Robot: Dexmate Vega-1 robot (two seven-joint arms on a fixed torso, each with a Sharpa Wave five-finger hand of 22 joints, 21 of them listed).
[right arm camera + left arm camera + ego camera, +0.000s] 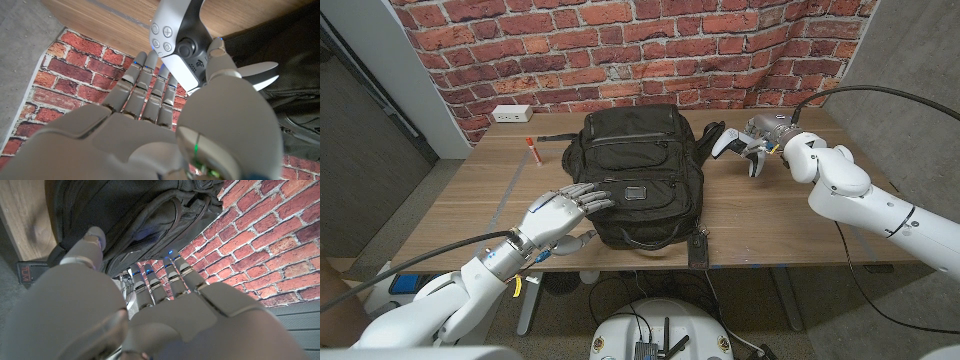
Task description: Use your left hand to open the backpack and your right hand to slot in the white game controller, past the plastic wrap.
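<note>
1. A black backpack (638, 175) is seen lying flat on the wooden table (790, 215), at the centre of the head view, its zips closed.
2. The left hand (563, 212) is laid on the backpack's lower left corner — fingers (592, 196) spread across the fabric, thumb at the bag's near edge. Nothing is gripped; the bag is only touched.
3. In the left wrist view the thumb (89, 245) is pressed against the black fabric (125, 215), with a curved strap (165, 217) close by.
4. The white game controller (729, 141) is held by the right hand (757, 143), right of centre in the head view, just beside the backpack's upper right corner.
5. The right wrist view confirms it — the controller (177, 45) is pinched between thumb (220, 55) and fingers (142, 75), buttons and stick showing.
6. A red marker (535, 150) is standing left of the bag, and a white power strip (510, 113) sits at the table's far left edge.
7. A brick wall (620, 45) is seen behind.
</note>
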